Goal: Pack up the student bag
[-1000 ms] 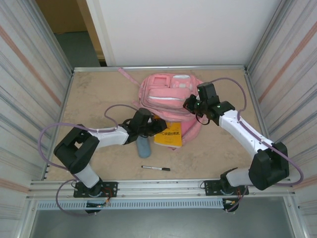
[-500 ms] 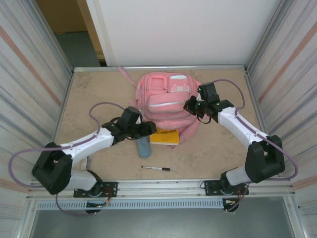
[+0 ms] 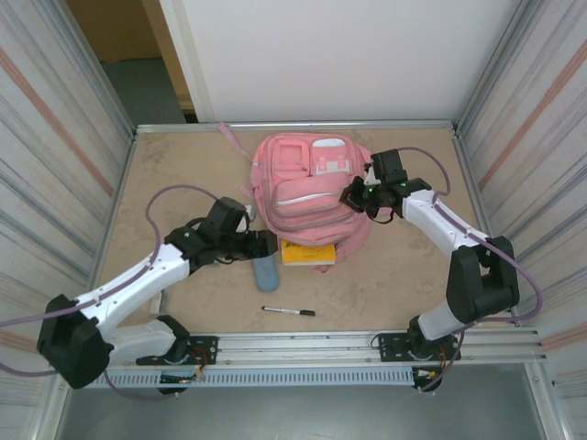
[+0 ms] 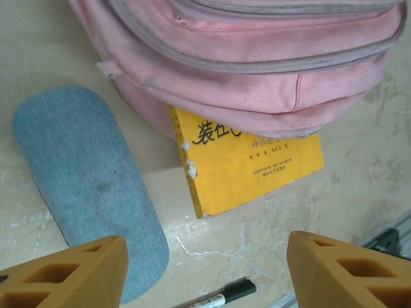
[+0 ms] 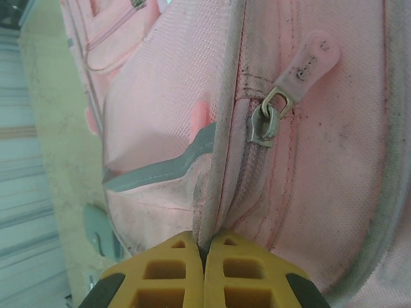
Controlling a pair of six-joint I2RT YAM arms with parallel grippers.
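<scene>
The student bag [image 3: 307, 183] is a big pink backpack lying at the back middle of the table. My right gripper [image 3: 354, 194] is at its right side, shut on a fold of the bag's seam [image 5: 218, 212] just below a zip pull [image 5: 282, 96]. A yellow book [image 3: 310, 255] lies with its far end tucked under the bag's near edge [image 4: 257, 83]. My left gripper [image 3: 266, 244] hovers left of the book, open with nothing between its orange fingers [image 4: 64, 273]. In the left wrist view the book [image 4: 250, 163] lies ahead of the left gripper [image 4: 205, 276].
A blue-grey pencil case [image 3: 265, 271] lies just left of the book, under my left gripper, also in the left wrist view [image 4: 83, 186]. A black-capped pen [image 3: 289, 312] rests near the front rail [image 3: 303, 341]. Striped curtains close in both sides.
My left gripper opened and let go of the book, then drew back to the left. The book now sits partly under the bag. The right gripper lowered slightly with the bag's seam.
</scene>
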